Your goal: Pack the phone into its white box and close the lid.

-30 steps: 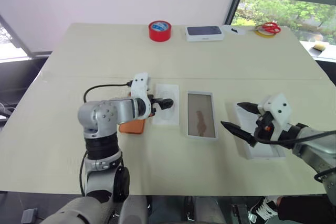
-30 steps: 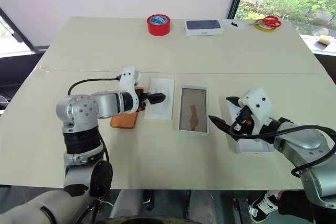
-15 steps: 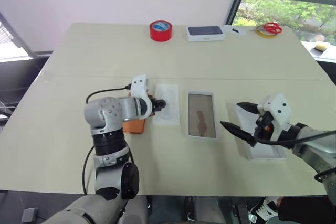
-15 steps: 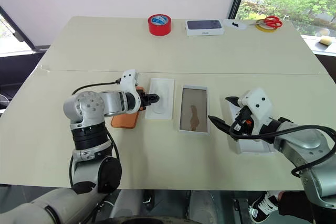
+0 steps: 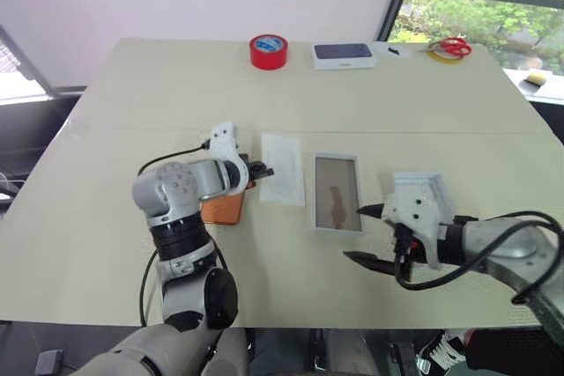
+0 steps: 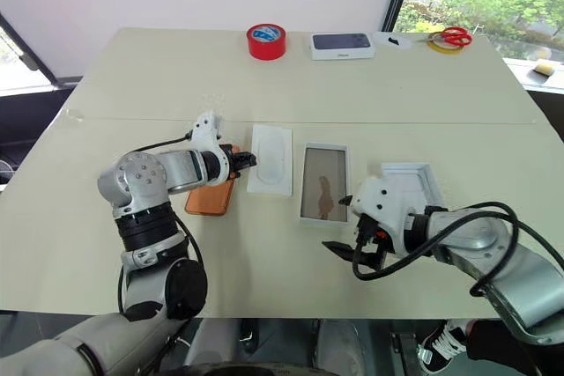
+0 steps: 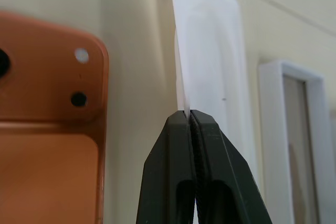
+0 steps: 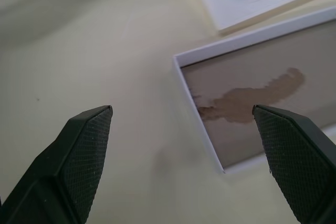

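The left gripper (image 7: 190, 116) has been shut on the flat white insert (image 5: 283, 181) at frame centre-left, beside the phone (image 5: 221, 209), while the white box (image 5: 338, 193) is approached by the wide-open right gripper (image 5: 366, 233).

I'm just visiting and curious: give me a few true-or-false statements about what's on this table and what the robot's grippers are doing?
1. The left gripper is shut on the edge of the flat white insert. True.
2. The phone lies inside the white box. False: it lies on the table, beside the insert.
3. The right gripper is open and holds nothing. True.
4. The lid covers the white box. False: it lies apart, to its right.
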You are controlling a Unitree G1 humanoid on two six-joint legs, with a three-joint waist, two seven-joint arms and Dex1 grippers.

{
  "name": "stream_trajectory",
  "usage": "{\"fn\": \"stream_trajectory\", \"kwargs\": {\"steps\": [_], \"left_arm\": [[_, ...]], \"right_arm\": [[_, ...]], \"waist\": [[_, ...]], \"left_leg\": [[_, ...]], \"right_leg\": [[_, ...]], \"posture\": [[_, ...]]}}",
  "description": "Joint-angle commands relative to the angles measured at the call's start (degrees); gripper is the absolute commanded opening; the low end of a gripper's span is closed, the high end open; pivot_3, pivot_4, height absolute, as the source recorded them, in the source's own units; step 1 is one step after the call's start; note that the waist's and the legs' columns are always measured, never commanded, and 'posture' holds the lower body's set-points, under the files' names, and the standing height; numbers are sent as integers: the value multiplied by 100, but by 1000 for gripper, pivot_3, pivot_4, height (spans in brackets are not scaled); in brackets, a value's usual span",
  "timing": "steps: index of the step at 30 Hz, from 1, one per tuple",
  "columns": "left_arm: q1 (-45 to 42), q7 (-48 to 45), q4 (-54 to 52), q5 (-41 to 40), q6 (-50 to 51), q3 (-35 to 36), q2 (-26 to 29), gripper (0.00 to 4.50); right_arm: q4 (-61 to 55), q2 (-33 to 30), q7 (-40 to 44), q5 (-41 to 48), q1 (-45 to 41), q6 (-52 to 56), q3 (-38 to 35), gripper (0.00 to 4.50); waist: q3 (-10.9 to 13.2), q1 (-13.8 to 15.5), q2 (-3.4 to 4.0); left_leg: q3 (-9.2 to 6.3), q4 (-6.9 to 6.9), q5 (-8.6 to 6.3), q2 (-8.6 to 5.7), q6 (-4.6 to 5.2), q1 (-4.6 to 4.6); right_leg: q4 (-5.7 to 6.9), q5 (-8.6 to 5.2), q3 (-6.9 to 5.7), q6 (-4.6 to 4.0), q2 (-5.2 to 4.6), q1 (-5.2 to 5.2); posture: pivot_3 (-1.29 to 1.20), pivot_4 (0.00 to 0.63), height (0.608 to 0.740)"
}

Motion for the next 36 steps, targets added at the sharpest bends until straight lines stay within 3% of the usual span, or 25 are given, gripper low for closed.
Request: {"fn": "stream_trajectory", "kwargs": {"steps": [1, 3, 10, 18, 22, 27, 30, 35, 36], "left_arm": [[-165, -166, -37, -153, -4, 255, 68, 9], [-161, -232, -7, -166, -17, 268, 174, 0], [-211, -372, -125, -268, 164, 661, 275, 0], [-375, -581, -27, -608, 168, 1301, 829, 0], [-485, -704, 79, -818, 168, 1471, 1217, 0], [-515, -623, 31, -1066, 168, 1442, 1213, 0], [-392, -515, -118, -1325, 168, 1304, 1037, 0], [-105, -207, -335, -1852, 168, 1072, 662, 0], [-59, -98, -378, -1988, 168, 1064, 536, 0]], "right_arm": [[378, 16, 194, -471, -353, -230, 586, 4240], [686, 110, 278, -751, -601, -332, 966, 3634], [1240, 371, 477, -1319, -1047, -730, 1439, 59], [1212, 511, 1099, -1746, -1268, -1664, 1815, 59], [1585, 947, 1183, -2150, -1684, -1936, 2236, 59], [2078, 1459, 1185, -2328, -2152, -1812, 2327, 59], [2086, 1558, 1138, -2119, -2239, -1570, 1963, 944], [1715, 1316, 1004, -1817, -1943, -1377, 1104, 3443], [1637, 1228, 995, -1767, -1844, -1344, 922, 3443]], "waist": [[1, 6, -1], [1, 1, -1], [1, 6, -2], [1, -38, -2], [2, -34, -3], [3, 12, -5], [3, 12, -7], [3, -1, -7], [3, -1, -7]], "left_leg": [[0, 0, 0, -1, -1, -1], [1, 0, 7, -1, -12, -1], [3, 0, 16, 0, -27, -1], [4, -2, 20, 4, -34, 0], [3, -3, 24, 4, -40, 2], [4, 1, 24, 1, -41, -1], [3, 2, 24, 0, -41, -1], [4, 1, 24, 1, -41, 0], [3, 0, 24, 2, -41, 1]], "right_leg": [[0, 0, 0, 0, -1, 0], [0, 0, 0, 0, -1, 0], [1, 0, -1, 0, -1, 1], [2, 0, 0, 0, 3, -4], [4, 0, 0, 0, 4, -3], [4, 0, -1, 0, 0, -2], [4, 1, -1, 0, -2, 1], [5, 1, -1, 0, -2, 2], [5, 0, -1, 0, -2, 1]], "posture": [[0, 150, 730], [0, 150, 730], [0, 150, 730], [0, 150, 730], [0, 150, 730], [0, 150, 730], [0, 150, 730], [0, 150, 730], [0, 150, 730]]}}
